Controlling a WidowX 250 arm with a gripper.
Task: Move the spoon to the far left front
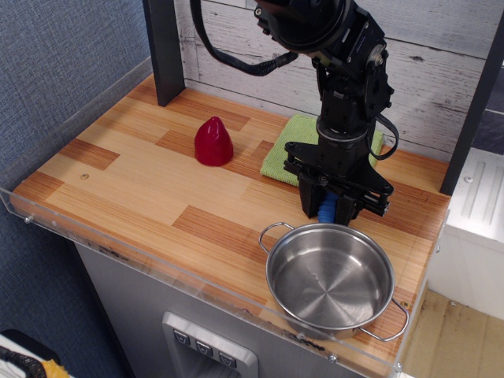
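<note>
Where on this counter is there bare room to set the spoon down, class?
Bare wood runs from the red cone forward to the clear front rim, left of the pot. It is crowded at right, where the gripper closes around the spoon beside the green cloth.

Single high front view over wooden counter (pixel 142 185)

Even, bright indoor light, apparently from overhead; shadows soft and short, pooled under the arm (pixel 346 94) and beside the red cone (pixel 213 142). Mild glare inside the steel pot (pixel 329 279) and along the clear acrylic rim (pixel 118 256). Focus sharp throughout, no motion blur, no noticeable edge distortion.
</note>
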